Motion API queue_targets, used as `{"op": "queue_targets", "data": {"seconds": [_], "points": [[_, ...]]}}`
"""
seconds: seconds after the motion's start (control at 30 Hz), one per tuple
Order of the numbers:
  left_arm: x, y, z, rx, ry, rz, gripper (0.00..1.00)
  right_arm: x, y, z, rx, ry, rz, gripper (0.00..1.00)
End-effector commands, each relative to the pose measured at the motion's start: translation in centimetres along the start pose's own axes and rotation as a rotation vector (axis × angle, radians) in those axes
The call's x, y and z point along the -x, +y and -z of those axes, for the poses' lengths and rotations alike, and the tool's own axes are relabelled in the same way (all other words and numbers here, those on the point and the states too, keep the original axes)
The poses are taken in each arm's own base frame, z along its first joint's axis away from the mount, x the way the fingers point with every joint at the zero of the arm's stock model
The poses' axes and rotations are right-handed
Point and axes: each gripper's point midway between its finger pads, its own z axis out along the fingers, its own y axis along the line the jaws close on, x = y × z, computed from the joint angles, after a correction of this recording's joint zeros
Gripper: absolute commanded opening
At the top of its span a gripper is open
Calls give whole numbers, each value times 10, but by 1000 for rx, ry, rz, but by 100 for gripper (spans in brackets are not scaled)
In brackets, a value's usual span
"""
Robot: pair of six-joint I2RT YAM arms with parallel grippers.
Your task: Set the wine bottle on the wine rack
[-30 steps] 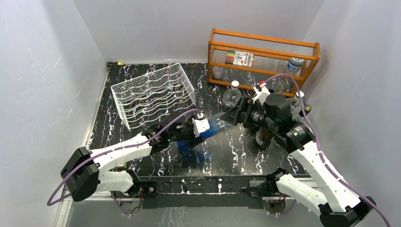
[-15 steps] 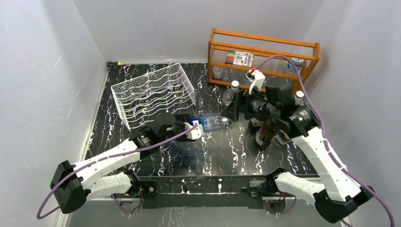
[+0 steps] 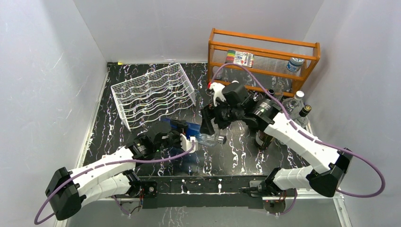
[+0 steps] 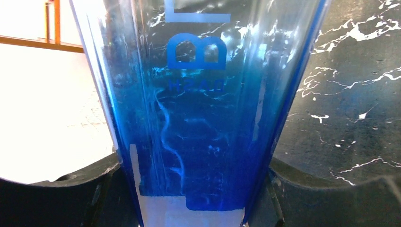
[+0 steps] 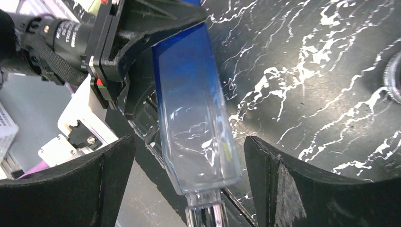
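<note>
Handing the bottle to the right gripper looks like the step in hand. The left gripper (image 3: 183,134) is clamped narrow on the blue lower body of the wine bottle (image 3: 201,135). It holds the bottle lying on its side just above the dark marbled table (image 3: 236,156), near the middle, with the clear neck pointing right.

The right gripper (image 3: 211,125) stands wide, one finger on each side of the bottle's clear shoulder. The right wrist view shows open space on both sides, so it bears none of the weight.

The wine rack (image 3: 151,94) sits to the far left, close to the bottle's base, and no bottle lies in its cradles. An orange wooden shelf (image 3: 262,47) stands at the far right, with other bottles (image 3: 295,101) in front of it.

The next move probably calls for the right gripper to close on the bottle. The left gripper should then open and leave the bottle to the right one. With only the base end held, the neck may sag.
</note>
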Motion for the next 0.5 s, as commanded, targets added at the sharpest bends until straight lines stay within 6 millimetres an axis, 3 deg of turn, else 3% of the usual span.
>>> {"op": "queue_targets", "data": {"seconds": [0.0,0.3,0.47], "points": [[46,66,25,247,-169,-95,0,7,14,-10,-8,-24,66,96],[53,58,30,250,-223,-209,0,-17,19,-26,50,64,79,98],[57,64,31,264,-230,-229,0,-31,29,-34,132,110,76,98]]}}
